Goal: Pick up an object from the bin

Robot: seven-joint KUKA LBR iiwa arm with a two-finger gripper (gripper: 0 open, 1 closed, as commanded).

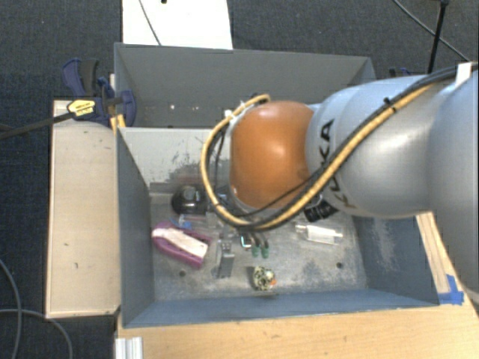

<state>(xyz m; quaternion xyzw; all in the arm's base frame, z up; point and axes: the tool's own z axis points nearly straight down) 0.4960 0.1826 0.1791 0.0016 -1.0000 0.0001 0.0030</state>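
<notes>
- Below the orange wrist cover [269,159], near the centre of the frame, the end effector [233,249] sits low over the floor of the bin [135,223]. Whether it is released or clenched: cannot tell, as the cover and cables hide most of it.
- Step in hand, as judged: descent or approach to a grasp. Nothing is seen held, so the pick is not yet made.
- Likeliest target: a pink-and-white bundle [179,244], just beside the end effector on its left, in the lower left of the bin floor.
- Appearance: oblong, lying flat, white top over a magenta underside. It looks soft and may squash under grip.
- Other near things: a small round greenish piece [262,277] below, a black round object [185,199] above left, a clear white tube [320,234] to the right.
- Next move calls for centring over one thing, clear of its neighbours, then closing and lifting straight up.
</notes>
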